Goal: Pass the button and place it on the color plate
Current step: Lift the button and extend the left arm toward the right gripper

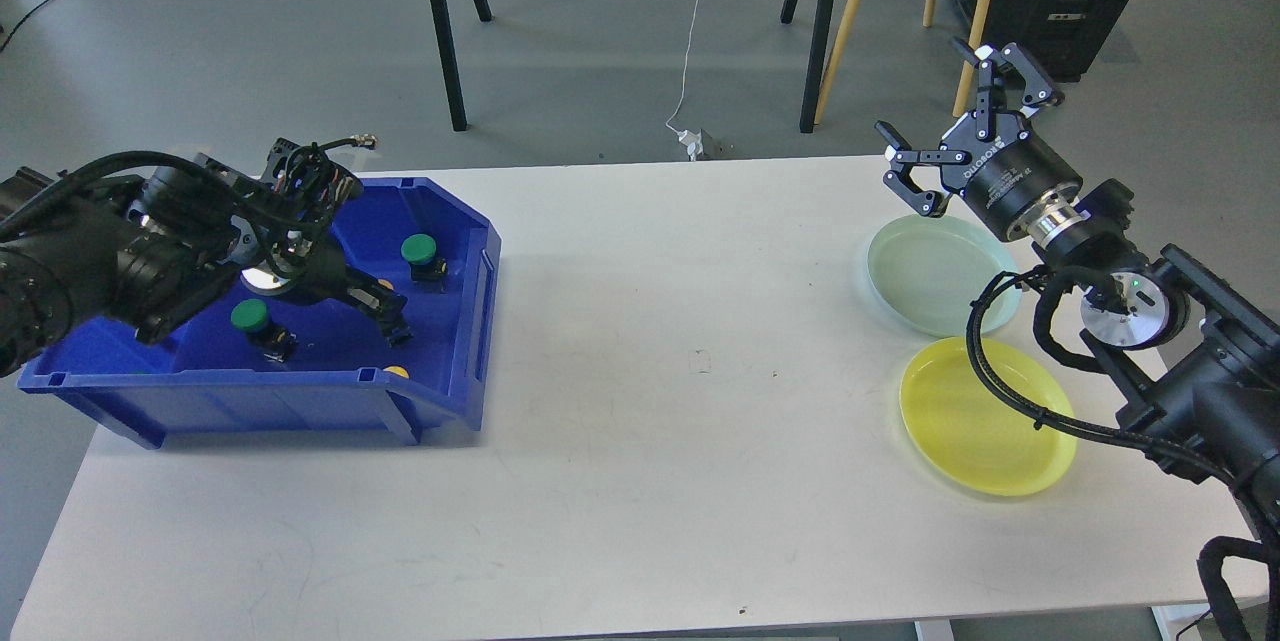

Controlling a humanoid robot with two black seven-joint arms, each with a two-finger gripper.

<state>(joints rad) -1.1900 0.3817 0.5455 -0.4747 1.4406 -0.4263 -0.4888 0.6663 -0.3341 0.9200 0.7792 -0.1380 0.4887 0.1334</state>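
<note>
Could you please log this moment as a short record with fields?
bin: blue bin at the table's left end
buttons: two green buttons inside the bin; small yellow item at its front wall
left gripper: left gripper reaching down inside the bin between the green buttons; finger state unclear
right gripper: right gripper raised above the far right edge, fingers spread, holding nothing
plates: pale green plate and yellow plate, both bare
</note>
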